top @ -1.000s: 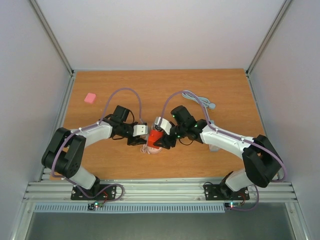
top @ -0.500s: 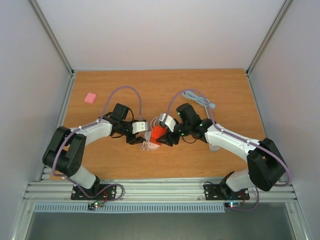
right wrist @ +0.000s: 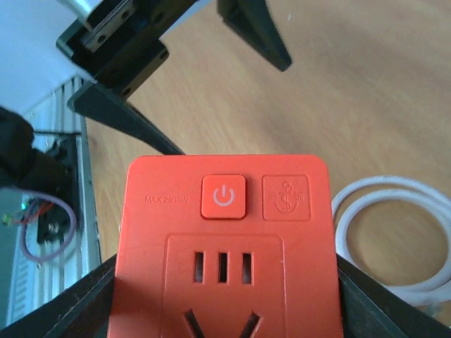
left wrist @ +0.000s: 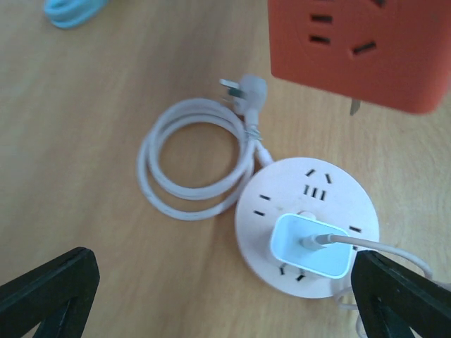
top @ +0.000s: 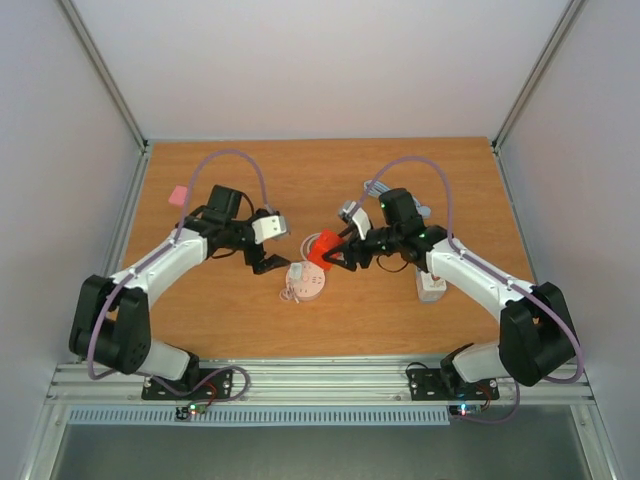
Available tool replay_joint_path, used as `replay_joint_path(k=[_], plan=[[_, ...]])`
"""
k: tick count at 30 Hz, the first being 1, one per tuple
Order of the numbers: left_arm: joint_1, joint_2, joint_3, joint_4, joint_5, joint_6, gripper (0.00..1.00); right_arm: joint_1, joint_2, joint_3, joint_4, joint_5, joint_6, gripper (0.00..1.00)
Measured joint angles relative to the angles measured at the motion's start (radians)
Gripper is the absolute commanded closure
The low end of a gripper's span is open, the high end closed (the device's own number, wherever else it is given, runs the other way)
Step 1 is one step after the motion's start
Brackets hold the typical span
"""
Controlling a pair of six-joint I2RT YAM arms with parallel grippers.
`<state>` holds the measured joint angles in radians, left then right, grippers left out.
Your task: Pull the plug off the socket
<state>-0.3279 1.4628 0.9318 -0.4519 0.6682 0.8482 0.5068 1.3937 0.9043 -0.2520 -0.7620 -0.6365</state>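
The left fingers point(left wrist: 49, 296) stand wide open, holding nothing, just left of the round white socket point(top: 304, 282). The socket lies on the desk point(top: 400, 330) beside its coiled cord point(left wrist: 148, 165), with a white charger point(left wrist: 311, 244) plugged in. Just to its far right, the orange plug point(top: 322, 250) hangs clear of it, gripped by the right fingers point(right wrist: 60, 313).

The plug point(right wrist: 222, 246) is orange-red all over, with a paler power symbol on its button. The round socket point(left wrist: 306, 225) is pale pinkish white with dark slots. The charger point(left wrist: 311, 244) is bluish white and the coiled cable point(left wrist: 194, 169) white. The worktop point(top: 330, 180) is brown wood grain, and the small block point(top: 178, 195) is pink.
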Motion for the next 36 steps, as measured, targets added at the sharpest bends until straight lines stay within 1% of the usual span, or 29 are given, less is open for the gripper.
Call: replay_joint_path(k=[4,9,10,18,21,25,32,33,36], plan=[[0.026,-0.064,0.026,-0.003,-0.012,-0.035,0.00,-0.037,0.000,0.041,0.048,-0.032,0.101,0.72],[0.018,-0.118,0.075,0.001,-0.025,-0.118,0.00,-0.041,0.000,0.052,0.146,-0.035,0.249,0.72],[0.012,-0.122,0.088,0.001,-0.031,-0.145,0.00,-0.041,0.002,0.052,0.180,-0.036,0.298,0.72],[-0.088,-0.124,0.159,0.002,-0.091,-0.284,0.00,-0.041,0.050,0.054,0.324,-0.039,0.513,0.71],[-0.101,-0.124,0.180,0.002,-0.100,-0.323,0.00,-0.041,0.067,0.054,0.357,-0.034,0.582,0.71],[-0.117,-0.124,0.182,0.008,-0.128,-0.368,0.00,-0.041,0.082,0.054,0.389,-0.027,0.646,0.70],[-0.187,-0.123,0.181,0.039,-0.210,-0.410,0.00,-0.041,0.107,0.054,0.420,-0.024,0.729,0.70],[-0.195,-0.122,0.181,0.046,-0.219,-0.415,0.01,-0.041,0.108,0.054,0.424,-0.024,0.738,0.69],[-0.212,-0.114,0.182,0.066,-0.245,-0.425,0.07,-0.041,0.109,0.054,0.434,-0.027,0.764,0.69]])
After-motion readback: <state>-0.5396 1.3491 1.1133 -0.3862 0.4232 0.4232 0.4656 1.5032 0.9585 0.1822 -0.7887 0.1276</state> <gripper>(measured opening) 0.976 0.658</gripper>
